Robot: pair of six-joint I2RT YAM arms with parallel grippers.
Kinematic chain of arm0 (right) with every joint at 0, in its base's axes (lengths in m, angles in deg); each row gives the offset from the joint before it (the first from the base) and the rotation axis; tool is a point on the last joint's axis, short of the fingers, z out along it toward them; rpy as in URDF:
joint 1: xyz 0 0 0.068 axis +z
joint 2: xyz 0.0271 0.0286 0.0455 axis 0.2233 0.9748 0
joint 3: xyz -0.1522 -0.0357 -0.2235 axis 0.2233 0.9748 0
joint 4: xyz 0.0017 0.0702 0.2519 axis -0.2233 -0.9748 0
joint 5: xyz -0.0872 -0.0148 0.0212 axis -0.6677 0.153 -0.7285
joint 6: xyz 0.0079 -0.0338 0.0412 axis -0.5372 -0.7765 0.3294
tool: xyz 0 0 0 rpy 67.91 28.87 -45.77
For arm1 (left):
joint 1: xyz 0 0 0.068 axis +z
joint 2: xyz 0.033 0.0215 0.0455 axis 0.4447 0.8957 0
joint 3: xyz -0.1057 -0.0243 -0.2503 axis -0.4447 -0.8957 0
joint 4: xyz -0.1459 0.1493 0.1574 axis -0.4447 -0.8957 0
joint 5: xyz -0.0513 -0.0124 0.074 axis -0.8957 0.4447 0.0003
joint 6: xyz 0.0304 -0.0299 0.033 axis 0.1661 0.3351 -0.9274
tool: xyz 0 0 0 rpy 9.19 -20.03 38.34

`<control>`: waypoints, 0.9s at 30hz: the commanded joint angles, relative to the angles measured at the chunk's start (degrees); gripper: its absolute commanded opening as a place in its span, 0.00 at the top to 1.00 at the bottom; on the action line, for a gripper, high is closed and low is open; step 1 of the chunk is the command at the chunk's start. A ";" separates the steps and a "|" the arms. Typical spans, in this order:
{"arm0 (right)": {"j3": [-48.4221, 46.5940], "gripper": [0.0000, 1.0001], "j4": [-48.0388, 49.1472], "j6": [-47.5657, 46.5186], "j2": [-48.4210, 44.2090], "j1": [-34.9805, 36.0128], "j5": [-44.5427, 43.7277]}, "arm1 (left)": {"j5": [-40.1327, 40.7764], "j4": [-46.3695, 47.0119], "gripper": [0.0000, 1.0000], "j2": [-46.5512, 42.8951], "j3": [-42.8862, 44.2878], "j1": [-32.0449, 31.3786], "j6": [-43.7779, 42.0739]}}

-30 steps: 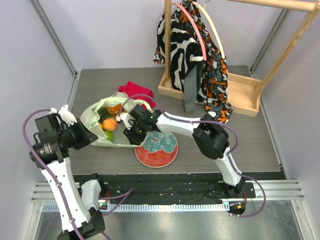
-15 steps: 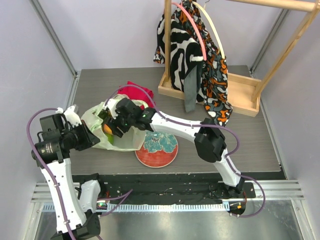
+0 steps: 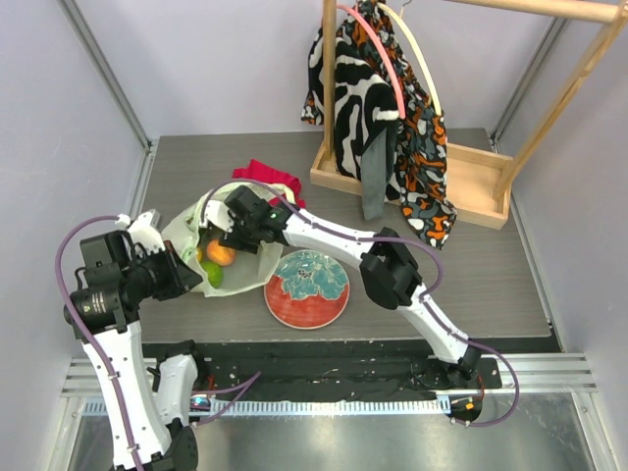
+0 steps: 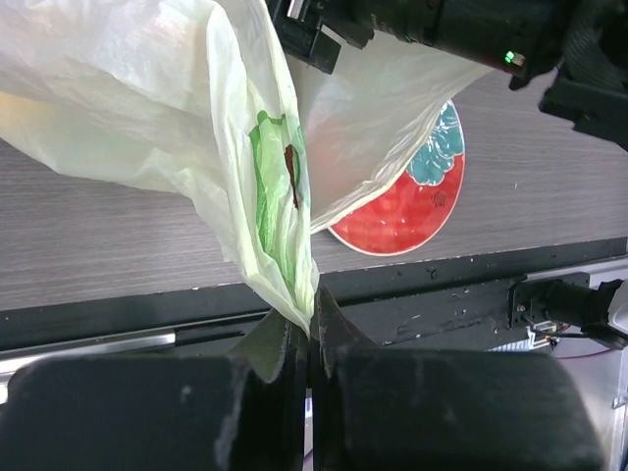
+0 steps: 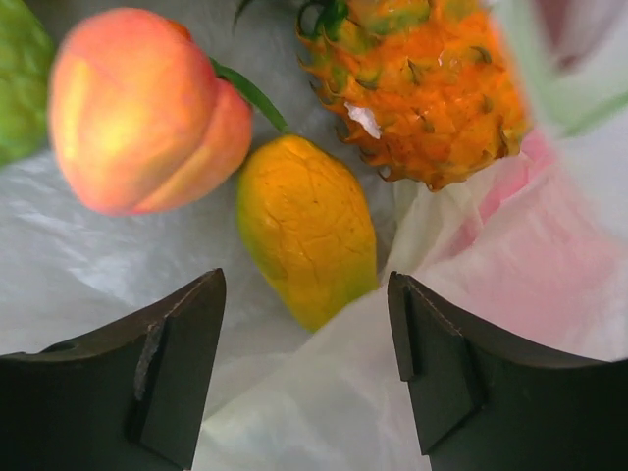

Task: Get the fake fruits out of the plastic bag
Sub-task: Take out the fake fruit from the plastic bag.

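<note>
The crinkly, pale yellow-green plastic bag point(image 3: 184, 228) lies left of centre in the overhead view, mouth gaping, with a glossy peach point(image 5: 142, 108), mango point(image 5: 306, 228) and pineapple point(image 5: 422, 88) close together inside. The left gripper point(image 4: 311, 343) pinches its lower edge; the right gripper point(image 5: 304, 294) hangs spread over the mango, film crowding the lower right, a red plate point(image 3: 294, 306) just beside the bag

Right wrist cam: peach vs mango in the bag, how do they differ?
Shape: the peach is round with a crease; the mango is elongated.
Colour: the peach is pink-orange with a green leaf; the mango is yellow-orange, greenish along one edge.
Position: the mango lies centred ahead of the open right end effector; the peach sits off towards the view's left.
Both are glossy, lie on the plastic bag and are ungripped.
</note>
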 commanded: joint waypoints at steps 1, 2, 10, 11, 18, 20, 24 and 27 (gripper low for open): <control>-8.04 0.24 -5.62 -8.03 3.67 -0.12 0.00 | -2.26 -6.71 1.00 -0.29 -0.02 -0.29 -0.74; -8.93 0.21 -6.59 -8.29 4.65 -0.12 -0.09 | -2.35 -6.71 1.00 -0.20 0.07 -0.29 -0.74; -11.48 0.19 -7.74 -11.63 9.31 0.05 1.14 | -2.88 -6.53 1.00 -0.38 -0.55 -0.20 -0.92; -11.48 0.21 -7.83 -12.16 9.84 0.23 0.96 | -2.88 -6.36 1.00 -0.29 -0.55 -0.20 -0.92; -13.94 0.65 -7.04 -11.03 6.87 -0.12 2.62 | -2.97 -5.13 1.00 -0.29 -1.51 -0.03 -0.92; -13.60 0.71 -6.08 -7.71 4.67 -0.47 6.83 | -3.23 -4.16 1.00 -0.12 -2.30 0.06 -0.92; -7.64 0.76 -3.61 -1.98 -3.24 -1.17 15.78 | -3.50 0.57 1.00 0.85 -3.71 -0.03 -0.22; -0.71 0.76 -0.36 2.15 -10.27 -1.44 19.23 | -3.67 4.36 1.00 1.55 -4.50 0.06 1.45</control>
